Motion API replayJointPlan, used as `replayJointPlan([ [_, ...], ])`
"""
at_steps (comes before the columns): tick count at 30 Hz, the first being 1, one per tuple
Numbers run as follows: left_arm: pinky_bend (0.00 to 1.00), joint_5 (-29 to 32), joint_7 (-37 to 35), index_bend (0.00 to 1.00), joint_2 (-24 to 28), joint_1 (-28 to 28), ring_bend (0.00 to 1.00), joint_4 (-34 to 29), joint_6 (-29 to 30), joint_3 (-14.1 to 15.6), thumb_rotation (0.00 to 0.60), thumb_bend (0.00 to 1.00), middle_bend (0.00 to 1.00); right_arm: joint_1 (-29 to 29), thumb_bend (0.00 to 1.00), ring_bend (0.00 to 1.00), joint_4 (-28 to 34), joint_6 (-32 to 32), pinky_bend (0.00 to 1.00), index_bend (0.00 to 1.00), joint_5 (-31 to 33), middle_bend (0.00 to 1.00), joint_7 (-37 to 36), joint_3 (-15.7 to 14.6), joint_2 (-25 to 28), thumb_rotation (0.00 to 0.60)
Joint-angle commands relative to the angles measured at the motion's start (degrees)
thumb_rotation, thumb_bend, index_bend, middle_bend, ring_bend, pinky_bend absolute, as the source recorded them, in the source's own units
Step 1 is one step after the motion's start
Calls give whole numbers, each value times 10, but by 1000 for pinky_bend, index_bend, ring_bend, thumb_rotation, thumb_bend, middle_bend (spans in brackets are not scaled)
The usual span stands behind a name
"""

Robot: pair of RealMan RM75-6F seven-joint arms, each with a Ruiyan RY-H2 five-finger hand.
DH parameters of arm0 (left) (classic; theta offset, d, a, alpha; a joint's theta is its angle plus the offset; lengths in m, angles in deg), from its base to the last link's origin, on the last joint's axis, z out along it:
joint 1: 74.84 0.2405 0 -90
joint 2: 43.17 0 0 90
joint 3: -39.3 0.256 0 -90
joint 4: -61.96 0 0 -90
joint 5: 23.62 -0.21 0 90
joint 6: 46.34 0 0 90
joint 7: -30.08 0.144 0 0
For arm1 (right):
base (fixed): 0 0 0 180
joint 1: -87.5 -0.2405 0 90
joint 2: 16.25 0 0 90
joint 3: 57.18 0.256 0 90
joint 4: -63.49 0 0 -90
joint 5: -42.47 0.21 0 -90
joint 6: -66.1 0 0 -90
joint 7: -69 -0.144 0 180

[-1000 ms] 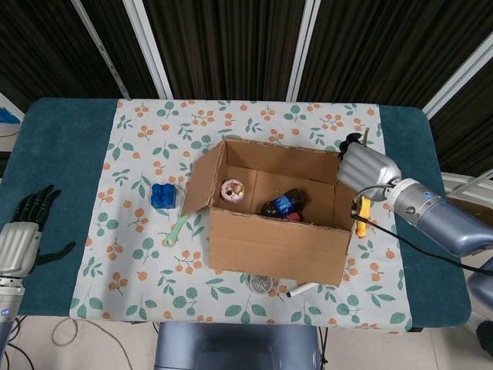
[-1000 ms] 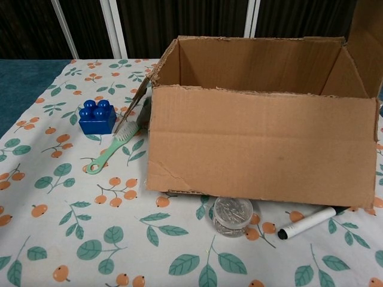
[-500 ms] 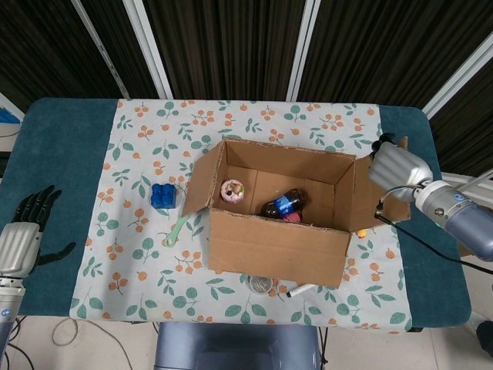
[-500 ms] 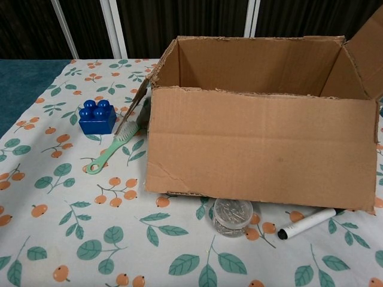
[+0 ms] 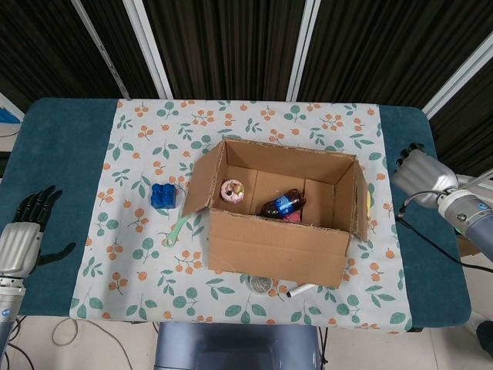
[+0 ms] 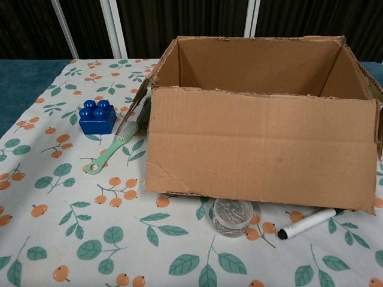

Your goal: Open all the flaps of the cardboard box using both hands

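The cardboard box (image 5: 277, 245) (image 6: 261, 146) stands mid-table with its top open. Its left flap (image 5: 199, 181) stands folded outward. The right flap (image 5: 360, 197) hangs down along the box's right side, showing as a thin edge (image 6: 377, 110) in the chest view. Inside lie a pink doughnut (image 5: 232, 190) and a cola bottle (image 5: 282, 204). My right hand (image 5: 420, 171) hovers over the teal cloth to the right of the box, apart from the flap and holding nothing. My left hand (image 5: 25, 235) hovers at the table's left edge, fingers spread, empty. Neither hand shows in the chest view.
A blue brick (image 5: 162, 194) (image 6: 97, 116) and a green brush (image 5: 178, 229) (image 6: 114, 149) lie left of the box. A small clear jar (image 5: 261, 284) (image 6: 233, 215) and a marker (image 5: 300, 290) (image 6: 307, 223) lie in front. Something yellow (image 5: 368, 203) peeks out beside the right flap.
My right hand has moved right and away from the box, letting go of the right flap, which has swung from upright down to the box's side. The left hand has stayed put.
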Motion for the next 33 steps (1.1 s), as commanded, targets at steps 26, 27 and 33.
replayJointPlan([
  [26, 0, 37, 129, 0, 0, 7, 0, -10, -16, 10, 600, 46, 0, 421, 121, 0, 59, 602, 225, 0, 107, 0, -316, -22, -262, 600],
  [27, 0, 38, 132, 0, -1, 7, 0, -11, -16, 10, 600, 46, 0, 430, 120, 0, 50, 611, 225, 0, 99, 0, -322, -25, -268, 600],
  [33, 0, 36, 138, 0, -8, 7, 0, -16, -10, 7, 600, 46, 0, 456, 113, 0, -3, 649, 225, 0, 63, 0, -339, -22, -302, 600],
])
